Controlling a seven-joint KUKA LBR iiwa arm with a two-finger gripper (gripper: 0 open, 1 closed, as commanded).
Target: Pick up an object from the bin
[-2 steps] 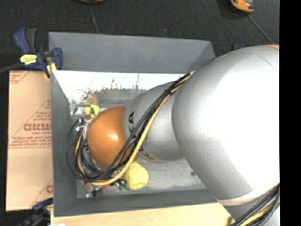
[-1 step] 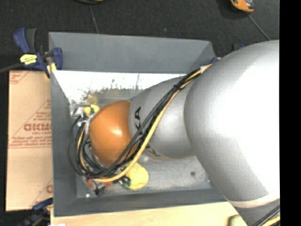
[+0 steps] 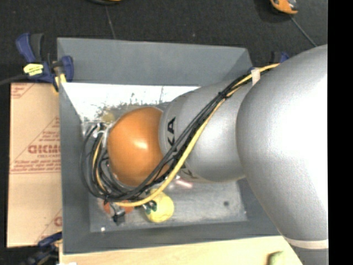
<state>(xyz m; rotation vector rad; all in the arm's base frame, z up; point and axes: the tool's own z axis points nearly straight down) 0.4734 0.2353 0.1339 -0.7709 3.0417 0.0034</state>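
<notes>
1. Grey metal bin [image 3: 74, 170]: L wall bare, floor mostly covered by the robot. Bare floor shows along the near edge and in the near-R corner.
2. Cables [image 3: 91, 164]: black + yellow bundle loops down the L side of the wrist, curls under it near the bin's near-L area, then runs up and R along the arm.
3. Orange cover [image 3: 135, 148]: round, glossy, on the wrist, sits over L-centre of the bin, cables wrapped round its L and lower edge.
4. Hand: under the orange cover from this angle, so spread or pressed together = can't tell. Can't tell if it pinches anything either.
5. Small bits [image 3: 113, 208]: orange-red + dark pieces at near-L of floor, just below the cable loop. Too small to ID.
6. Yellow round thing [image 3: 161, 210]: on the floor near the front wall, roughly bin centre, touching or just under the lowest cable run, R of the small bits. Nearest clear item to the wrist.
7. Pinkish thing [image 3: 185, 184]: up and R of the yellow one, mostly tucked under the arm. Shape unclear.
8. Arm [image 3: 276, 148]: silver, comes in from the R over the bin's R wall and far-R corner.
</notes>
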